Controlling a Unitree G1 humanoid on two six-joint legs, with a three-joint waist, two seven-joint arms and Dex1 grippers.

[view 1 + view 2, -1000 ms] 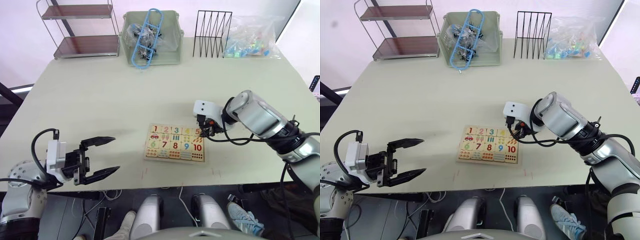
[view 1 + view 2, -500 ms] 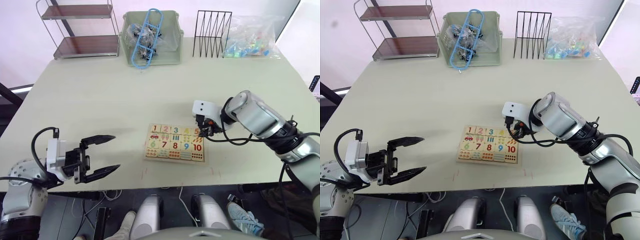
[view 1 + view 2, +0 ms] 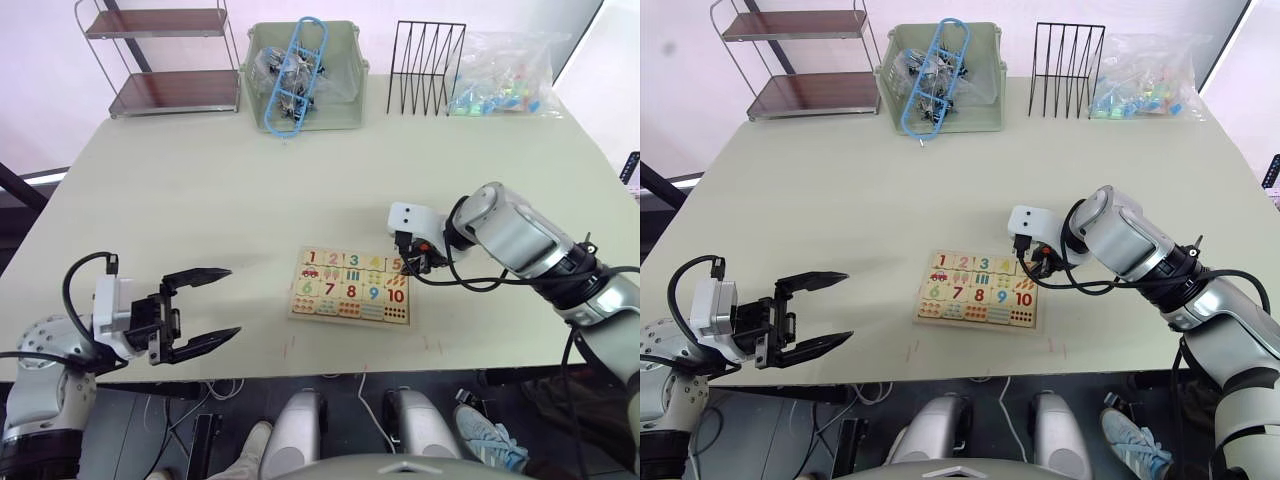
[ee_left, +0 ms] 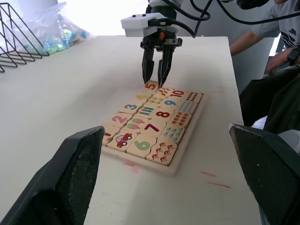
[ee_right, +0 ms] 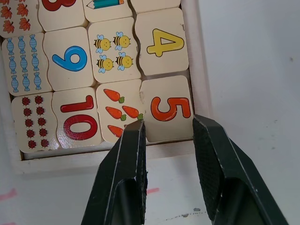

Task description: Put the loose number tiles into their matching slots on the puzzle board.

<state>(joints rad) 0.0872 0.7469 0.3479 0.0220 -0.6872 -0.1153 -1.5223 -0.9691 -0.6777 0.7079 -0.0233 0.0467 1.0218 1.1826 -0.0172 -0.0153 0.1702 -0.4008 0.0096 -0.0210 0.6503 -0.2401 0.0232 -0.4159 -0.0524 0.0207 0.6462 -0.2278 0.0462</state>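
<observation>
Directly below right gripper [image 5: 167, 129]: 5 tile [image 5: 170, 108].

Pale matt wooden puzzle board [image 3: 350, 286] on smooth matt table [image 3: 200, 200]
</observation>
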